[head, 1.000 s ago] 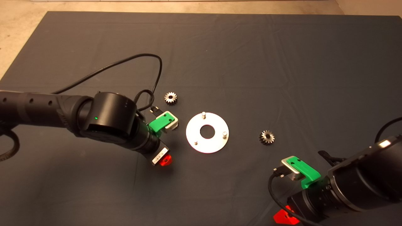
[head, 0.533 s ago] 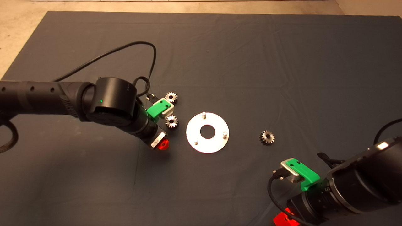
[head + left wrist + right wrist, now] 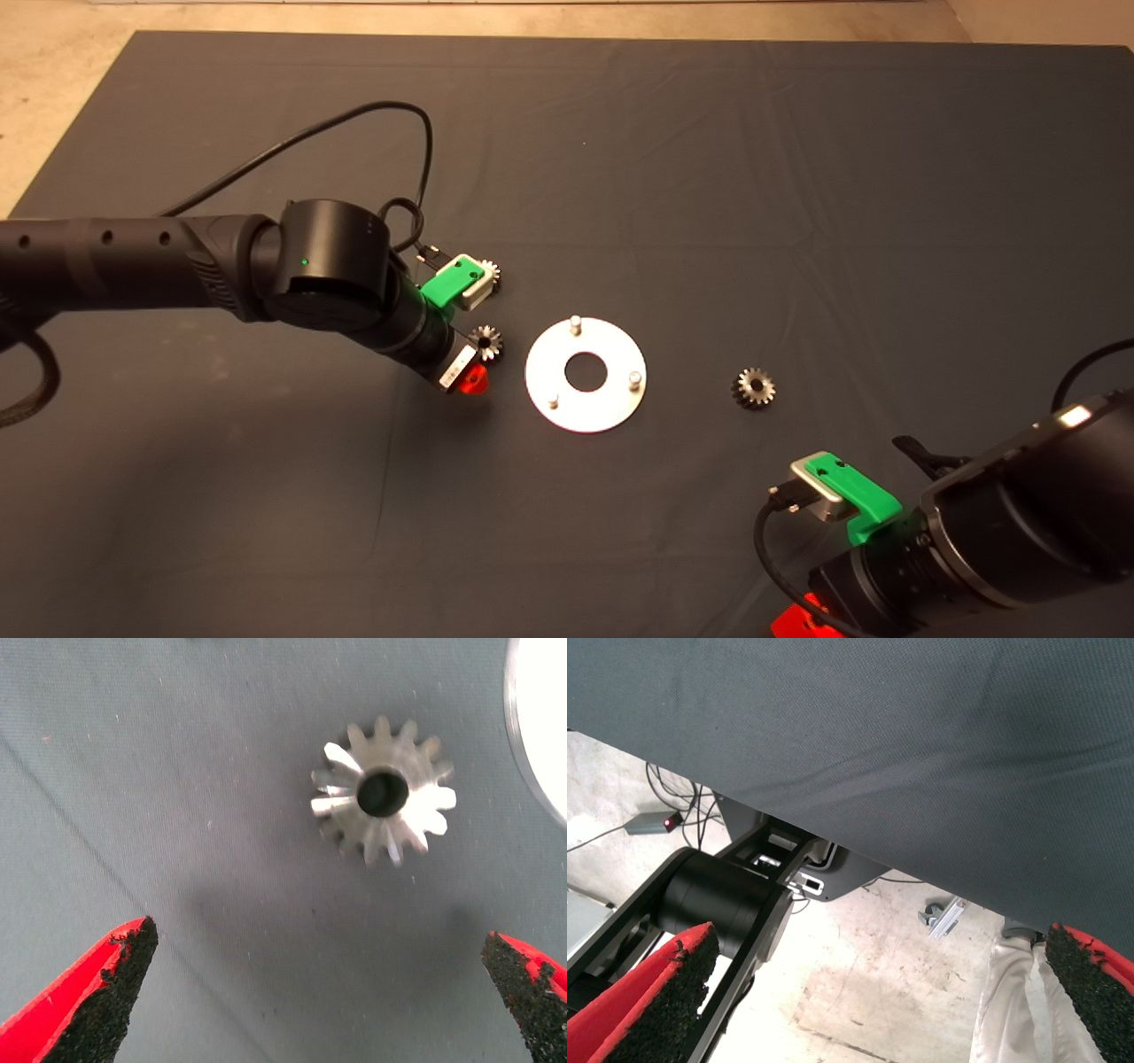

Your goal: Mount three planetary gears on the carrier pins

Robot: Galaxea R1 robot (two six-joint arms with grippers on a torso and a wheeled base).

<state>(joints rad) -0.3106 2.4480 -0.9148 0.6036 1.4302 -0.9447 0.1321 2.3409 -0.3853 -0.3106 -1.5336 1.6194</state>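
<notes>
1. Near the middle of the dark mat (image 3: 709,177), a flat round silver disc (image 3: 611,403) is seen lying flat, and the three carrier pins (image 3: 575,323) are standing up from it around its large central hole. No gear is placed on any pin.
2. Just beside the disc, on the side of the left arm, one of the planetary gears (image 3: 486,342) is lying flat on the mat. It is close to the disc rim but not touching it.
3. A second gear (image 3: 490,274) is seen a little farther up in the head view, partly covered by the green part of the left wrist.
4. The third gear (image 3: 754,387) is placed on the other side of the disc, well apart from both arms.
5. The left gripper (image 3: 328,992) is held over the first gear (image 3: 383,800). Its red fingers (image 3: 89,992) are spread wide, and nothing is held between the pads. In the left wrist view the gear is seen between the lines of the two fingers, beyond their tips, and a part of the disc edge (image 3: 532,735) is visible beside it.
6. The right gripper (image 3: 877,992) is parked at the lower right edge of the head view, away from the parts. Its fingers (image 3: 660,1001) are also apart and empty, and the mat edge and the floor (image 3: 859,992) below are shown in its wrist view.
</notes>
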